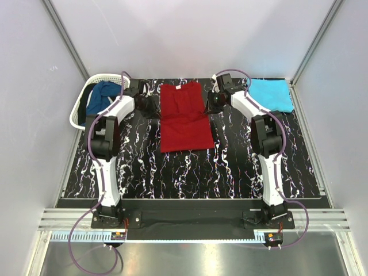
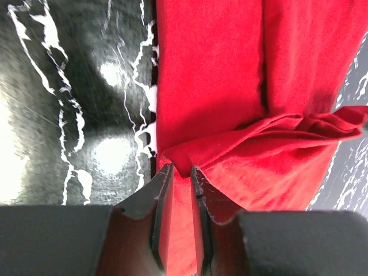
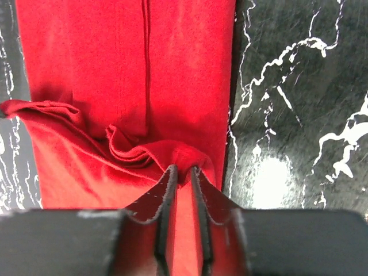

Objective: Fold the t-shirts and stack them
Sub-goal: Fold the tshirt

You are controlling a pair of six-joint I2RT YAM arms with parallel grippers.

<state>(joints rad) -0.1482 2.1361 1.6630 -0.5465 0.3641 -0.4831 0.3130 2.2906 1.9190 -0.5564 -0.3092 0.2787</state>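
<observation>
Gripping the red t-shirt (image 1: pixel 183 118) about midway along its length: the left fingers (image 2: pixel 163 195) pinch a raised fold at its left edge, and the right fingers (image 3: pixel 167 195) do the same at its right edge, each pair narrowly parted around cloth. The garment lies flat on the surface (image 1: pixel 172 172) between the arms, long axis running near to far. Judgement: the next fold travels along that axis, toward the bases, with the arms equally placed.

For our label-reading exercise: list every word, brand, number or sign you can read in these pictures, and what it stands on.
None readable. The red t-shirt, turquoise t-shirt, dark blue t-shirt and white basket show no print; any marks on the arm bases are too small to read.
</observation>
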